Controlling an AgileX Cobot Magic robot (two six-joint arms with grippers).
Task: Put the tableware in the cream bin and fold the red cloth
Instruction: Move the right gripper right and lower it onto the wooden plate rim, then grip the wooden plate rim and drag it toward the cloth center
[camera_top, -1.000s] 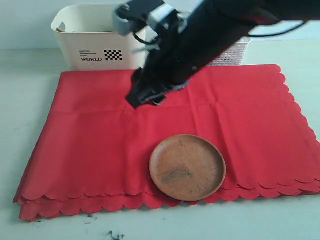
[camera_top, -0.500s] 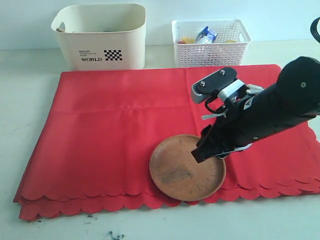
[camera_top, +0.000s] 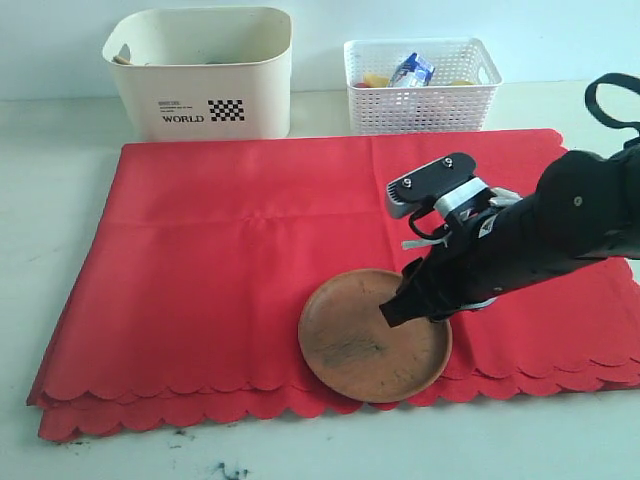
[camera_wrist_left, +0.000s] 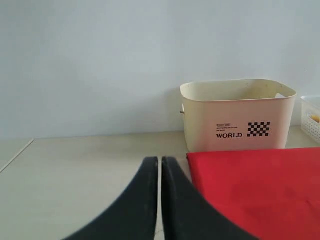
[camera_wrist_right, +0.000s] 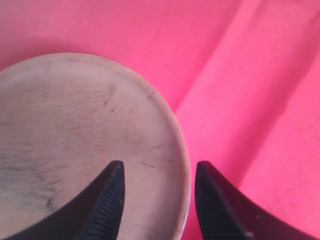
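Brown plate (camera_top: 375, 335) on the cloth's (camera_top: 220, 250) near edge, right gripper (camera_wrist_right: 159, 167) astride its rim
Its jaws are spread, one finger over the plate, the other over the cloth; the left gripper (camera_wrist_left: 160, 160), off the cloth's left corner, has its jaws pressed together; behind the cloth stand the cream bin (camera_top: 200, 75), contents mostly hidden, and a white basket (camera_top: 420, 105) holding a carton (camera_top: 411, 70) and something yellow; pale table (camera_top: 60, 200), plain wall (camera_wrist_left: 100, 60)
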